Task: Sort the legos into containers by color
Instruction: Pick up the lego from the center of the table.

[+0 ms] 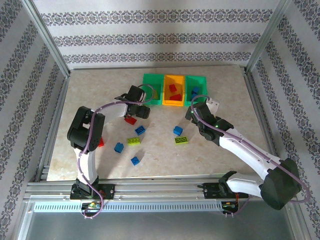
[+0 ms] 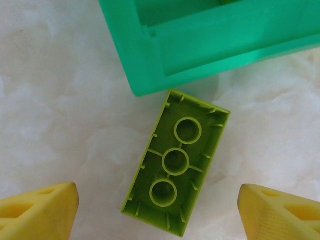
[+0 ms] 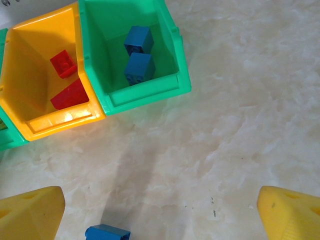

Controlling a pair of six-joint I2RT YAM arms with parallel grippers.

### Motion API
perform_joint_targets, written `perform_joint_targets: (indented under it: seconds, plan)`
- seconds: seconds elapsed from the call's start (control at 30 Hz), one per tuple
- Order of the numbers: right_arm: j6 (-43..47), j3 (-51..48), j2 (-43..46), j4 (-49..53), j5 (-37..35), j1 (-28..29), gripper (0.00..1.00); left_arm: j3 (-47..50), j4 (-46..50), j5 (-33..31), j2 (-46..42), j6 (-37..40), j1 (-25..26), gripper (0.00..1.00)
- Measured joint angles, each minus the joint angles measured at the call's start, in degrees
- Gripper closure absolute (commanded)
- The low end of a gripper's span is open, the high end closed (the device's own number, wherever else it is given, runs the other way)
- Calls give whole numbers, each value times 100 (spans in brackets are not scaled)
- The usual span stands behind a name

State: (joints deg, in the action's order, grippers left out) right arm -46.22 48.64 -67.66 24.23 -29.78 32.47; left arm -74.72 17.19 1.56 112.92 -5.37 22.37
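Left gripper [image 2: 157, 202]: you held it open astride the upturned lime brick [image 2: 176, 162], poised to grasp.
Right gripper [image 3: 160, 210]: you held it open, near a blue brick [image 3: 107, 233].

We see a left arm [image 1: 88, 165] and right arm [image 1: 245, 149]: white links, black joints, purple cables [image 1: 91, 140], yellow wedge-shaped fingers [image 2: 40, 212].

Two blue legos [image 3: 138, 55] in green bin [image 3: 150, 94], two red legos [image 3: 63, 64] in orange-yellow bin [image 3: 30, 75]

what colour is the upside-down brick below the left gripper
Lime green brick; left wrist view shows it best.
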Motion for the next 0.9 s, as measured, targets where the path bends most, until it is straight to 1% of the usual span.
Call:
perform_joint_targets:
  seconds: [0.17,0.3,0.53,0.6,0.7,0.9]
  plan:
    - [-15,0,0,2,0,-11,2,-160,0,-4,238,-26,0,23]
    - [-15,0,0,15,0,-11,2,-334,-2,-4,389,-107,0,30]
    - [-15,0,-4,42,2,-13,2,-361,-7,42,468,-267,0,57]
    - [-15,4,-13,42,2,-31,2,-361,-11,50,468,-297,-2,66]
    - [-15,11,-33,42,4,-66,2,-361,-44,85,466,-352,0,78]
    - [-15,33,-39,44,4,-85,2,-205,-116,129,363,-415,0,82]
